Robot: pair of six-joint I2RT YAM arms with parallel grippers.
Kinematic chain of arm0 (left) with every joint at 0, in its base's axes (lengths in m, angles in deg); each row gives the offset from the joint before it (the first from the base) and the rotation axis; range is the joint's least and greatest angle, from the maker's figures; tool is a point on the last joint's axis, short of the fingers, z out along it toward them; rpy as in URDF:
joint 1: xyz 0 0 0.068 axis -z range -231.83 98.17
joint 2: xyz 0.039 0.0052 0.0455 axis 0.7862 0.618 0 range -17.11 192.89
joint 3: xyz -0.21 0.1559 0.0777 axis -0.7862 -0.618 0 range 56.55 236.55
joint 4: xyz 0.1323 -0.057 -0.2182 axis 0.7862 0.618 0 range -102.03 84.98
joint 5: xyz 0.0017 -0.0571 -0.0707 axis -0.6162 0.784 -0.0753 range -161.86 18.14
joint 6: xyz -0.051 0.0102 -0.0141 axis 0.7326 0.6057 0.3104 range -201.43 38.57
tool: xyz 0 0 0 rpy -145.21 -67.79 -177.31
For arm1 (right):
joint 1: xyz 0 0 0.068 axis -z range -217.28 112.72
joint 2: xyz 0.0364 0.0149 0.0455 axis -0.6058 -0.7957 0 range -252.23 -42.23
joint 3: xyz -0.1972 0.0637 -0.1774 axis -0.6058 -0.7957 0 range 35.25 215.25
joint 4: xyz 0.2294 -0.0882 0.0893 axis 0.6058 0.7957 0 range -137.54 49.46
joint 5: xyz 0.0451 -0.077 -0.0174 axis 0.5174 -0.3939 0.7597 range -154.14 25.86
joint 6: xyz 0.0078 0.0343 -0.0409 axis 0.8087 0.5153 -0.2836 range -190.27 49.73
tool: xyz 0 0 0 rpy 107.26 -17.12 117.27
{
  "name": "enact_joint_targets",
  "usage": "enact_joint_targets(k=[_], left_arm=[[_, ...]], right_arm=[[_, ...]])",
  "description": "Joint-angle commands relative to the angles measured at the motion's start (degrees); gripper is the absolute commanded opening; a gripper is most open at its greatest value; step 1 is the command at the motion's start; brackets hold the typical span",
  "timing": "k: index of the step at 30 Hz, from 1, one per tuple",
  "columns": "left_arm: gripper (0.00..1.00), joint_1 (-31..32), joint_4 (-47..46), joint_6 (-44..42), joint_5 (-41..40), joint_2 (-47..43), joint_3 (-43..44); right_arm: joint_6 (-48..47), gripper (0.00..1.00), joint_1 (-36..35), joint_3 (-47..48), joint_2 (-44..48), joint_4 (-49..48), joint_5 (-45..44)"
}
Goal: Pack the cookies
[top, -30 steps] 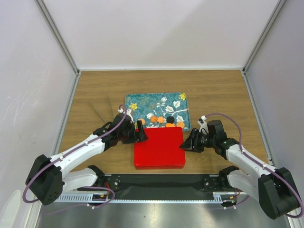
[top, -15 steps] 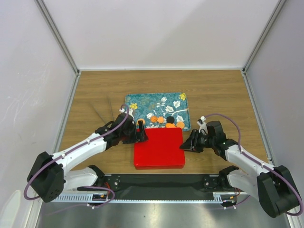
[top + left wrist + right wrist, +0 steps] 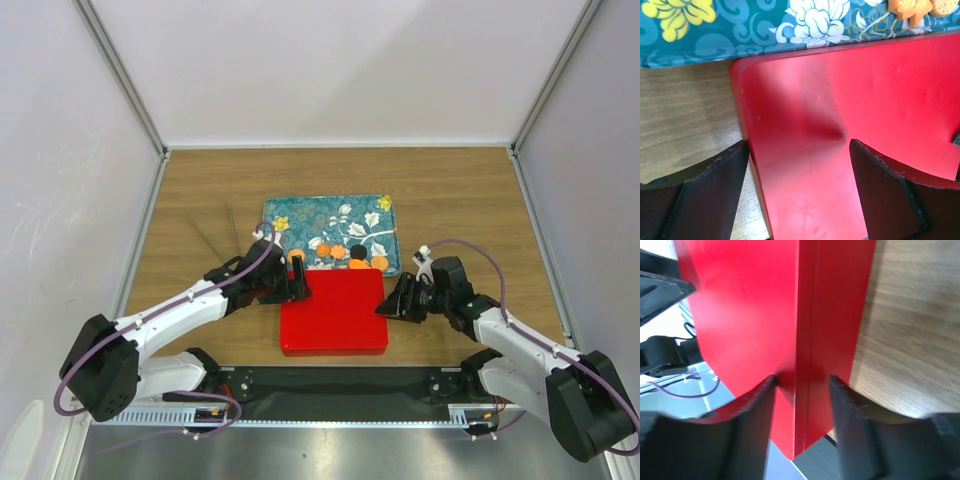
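Note:
The cookies (image 3: 338, 252), mostly orange with one black (image 3: 358, 251), lie along the near edge of the teal flowered tray (image 3: 300, 215). Two orange ones show in the left wrist view (image 3: 910, 7). A shut red box (image 3: 335, 312) lies just in front of the tray. My left gripper (image 3: 297, 281) is open and empty, and its fingers straddle the box's left edge (image 3: 747, 150). My right gripper (image 3: 390, 305) is at the box's right edge. One finger is on the lid top and the other against the side wall (image 3: 835, 340), opening at that edge.
Bare wooden tabletop (image 3: 460, 200) surrounds the tray and box. White walls with metal posts enclose the back and sides. A black strip and the arm bases (image 3: 330, 385) run along the near edge.
The red box has shifted slightly to the left. My right gripper has moved a little left with it. The left gripper has barely moved.

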Motion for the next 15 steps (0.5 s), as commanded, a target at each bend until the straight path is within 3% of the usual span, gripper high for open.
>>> enact_joint_targets(k=[1, 15], left_arm=[[0.86, 1.8, -5.1, 2.3, 4.3, -0.5, -0.6], [0.87, 1.7, 1.5, -0.4, -1.0, -2.9, 4.2]], right_arm=[[-2.1, 0.56, -1.2, 1.5, 0.7, 6.3, -5.2], [-6.0, 0.62, 2.1, 11.2, -0.5, 11.7, -4.8]])
